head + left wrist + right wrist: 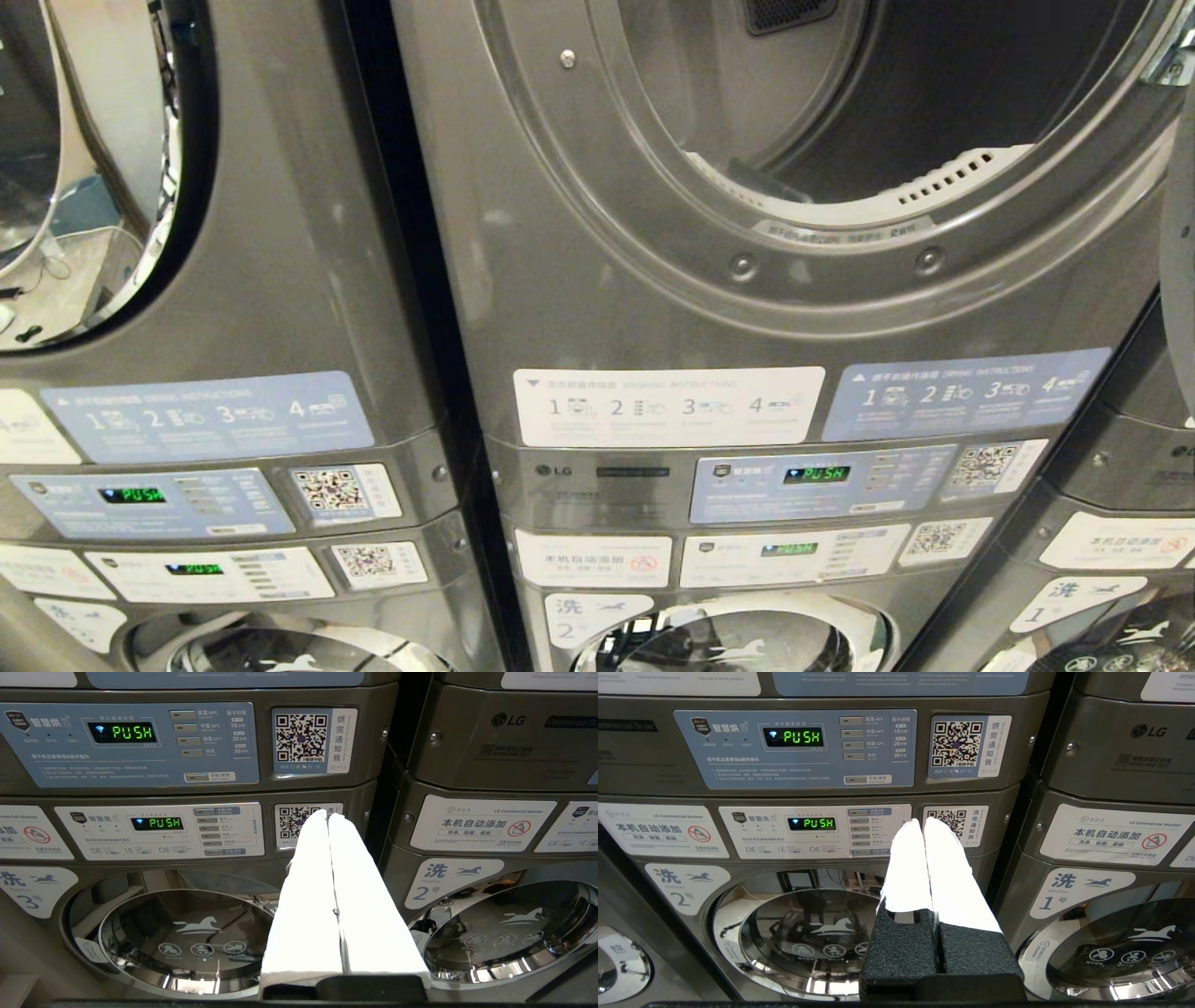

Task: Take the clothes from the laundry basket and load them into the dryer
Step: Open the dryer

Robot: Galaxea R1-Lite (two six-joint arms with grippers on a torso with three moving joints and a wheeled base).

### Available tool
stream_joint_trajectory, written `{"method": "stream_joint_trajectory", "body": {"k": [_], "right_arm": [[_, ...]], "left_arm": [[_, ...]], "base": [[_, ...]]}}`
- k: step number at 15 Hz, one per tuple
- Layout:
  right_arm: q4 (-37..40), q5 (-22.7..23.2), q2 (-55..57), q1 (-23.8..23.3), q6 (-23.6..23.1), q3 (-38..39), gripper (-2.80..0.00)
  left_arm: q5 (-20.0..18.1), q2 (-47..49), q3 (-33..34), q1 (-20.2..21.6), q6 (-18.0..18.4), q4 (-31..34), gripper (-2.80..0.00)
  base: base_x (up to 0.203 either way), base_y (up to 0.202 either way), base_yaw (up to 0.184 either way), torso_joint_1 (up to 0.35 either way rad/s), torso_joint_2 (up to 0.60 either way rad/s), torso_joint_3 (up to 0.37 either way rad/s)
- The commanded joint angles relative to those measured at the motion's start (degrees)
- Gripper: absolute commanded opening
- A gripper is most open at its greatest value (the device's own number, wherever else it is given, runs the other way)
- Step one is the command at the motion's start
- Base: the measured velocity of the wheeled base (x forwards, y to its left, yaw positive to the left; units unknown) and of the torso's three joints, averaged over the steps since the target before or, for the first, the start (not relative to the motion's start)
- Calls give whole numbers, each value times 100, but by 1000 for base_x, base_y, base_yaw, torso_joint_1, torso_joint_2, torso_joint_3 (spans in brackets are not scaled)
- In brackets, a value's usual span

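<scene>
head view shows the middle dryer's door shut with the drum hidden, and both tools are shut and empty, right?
Not quite. In the head view the middle dryer stands open and its empty drum shows. The rest holds: the wrist views show the left tool and the right tool shut, holding nothing.

The grey sheet-metal dryer front (597,280) has a smooth, dull satin finish, with small bright metal screws around its open round door ring. Inside that ring, the white perforated plastic lint grille (943,177) looks matt. Below the ring, glossy paper-like instruction stickers (667,406) lie flat. The chrome washer door rim (187,933) shines mirror-bright. The left end effector (327,816) has smooth white fingers; the right end effector (923,823) adds rough black textured pads.
</scene>
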Motion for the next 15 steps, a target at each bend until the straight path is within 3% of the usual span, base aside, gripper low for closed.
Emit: {"method": "stream_joint_trajectory", "body": {"k": [1,15], "right_arm": [[-1,7,-7,2,-2,0,-280],[-1,8,-7,2,-2,0,-280]], "left_arm": [[0,-9,0,0,-2,0,-280],[0,-9,0,0,48,-9,-280]], "base": [[0,0,0,0,0,0],[0,0,0,0,0,0]]}}
